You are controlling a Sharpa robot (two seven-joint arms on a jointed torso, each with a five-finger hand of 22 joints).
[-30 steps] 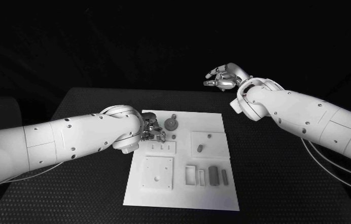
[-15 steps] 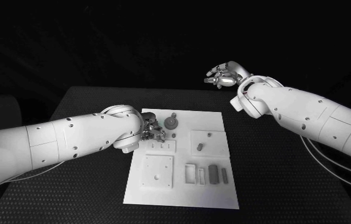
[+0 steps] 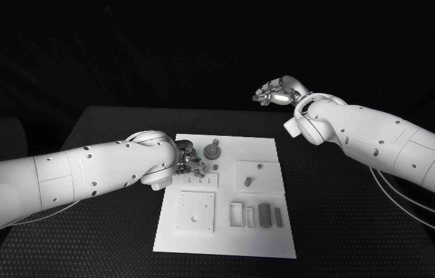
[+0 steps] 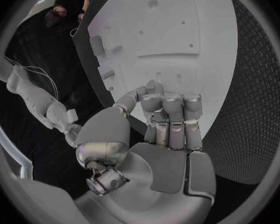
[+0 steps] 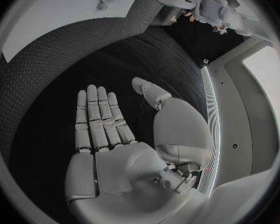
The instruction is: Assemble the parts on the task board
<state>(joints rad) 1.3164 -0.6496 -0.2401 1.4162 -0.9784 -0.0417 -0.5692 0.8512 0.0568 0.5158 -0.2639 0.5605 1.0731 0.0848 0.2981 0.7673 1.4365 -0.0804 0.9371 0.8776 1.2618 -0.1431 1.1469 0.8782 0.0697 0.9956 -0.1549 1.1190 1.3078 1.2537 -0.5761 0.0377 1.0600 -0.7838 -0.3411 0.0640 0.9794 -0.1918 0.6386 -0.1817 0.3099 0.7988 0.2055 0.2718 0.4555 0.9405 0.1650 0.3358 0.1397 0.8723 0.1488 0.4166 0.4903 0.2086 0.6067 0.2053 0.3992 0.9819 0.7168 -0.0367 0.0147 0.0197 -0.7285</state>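
Fingers (image 4: 170, 115) curled over task board (image 4: 177, 30)

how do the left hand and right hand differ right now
The left hand is low over the task board, at its far left part; the right hand is raised beyond the board's far edge, off the board. In the wrist views the left hand's fingers curl down toward the board, while the right hand's fingers lie straight with the palm open and empty. Both are silver, on white arms.
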